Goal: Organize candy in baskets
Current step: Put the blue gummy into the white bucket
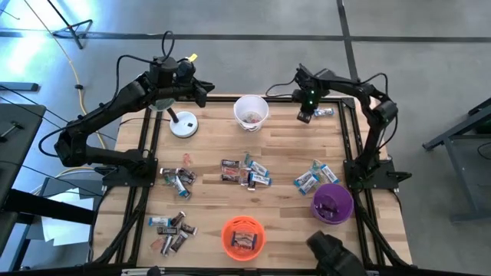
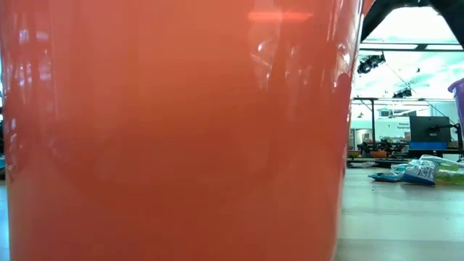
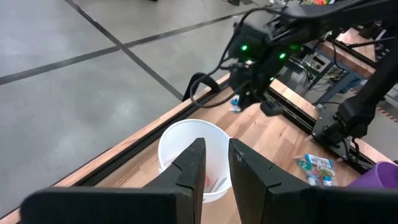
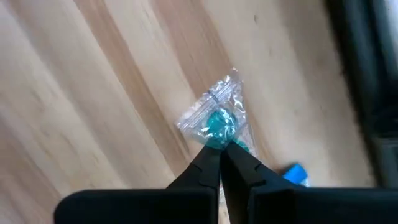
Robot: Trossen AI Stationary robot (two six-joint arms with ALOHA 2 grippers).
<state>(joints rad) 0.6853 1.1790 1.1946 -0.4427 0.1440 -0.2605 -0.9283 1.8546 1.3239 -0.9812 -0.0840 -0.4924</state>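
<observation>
A teal candy (image 4: 217, 124) in a clear wrapper is pinched by the clenched right gripper (image 4: 221, 155) at the counter's (image 1: 284, 146) far right corner, near the white basket (image 1: 251, 110). Its long axis is seen running diagonally across the planks. The left gripper (image 3: 216, 163) is held nearly closed, empty, up high to the left of that basket.

Wrapped candy (image 1: 247, 173) lies scattered in clusters across the wooden counter (image 1: 284, 149). The white basket (image 1: 251, 112) stands at the far edge, the orange basket (image 1: 243, 237) at the near edge, the purple basket (image 1: 332, 202) to the right.

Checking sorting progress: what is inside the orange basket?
The orange basket holds several wrapped candy pieces, seen from above. Anything beneath them is covered.
</observation>
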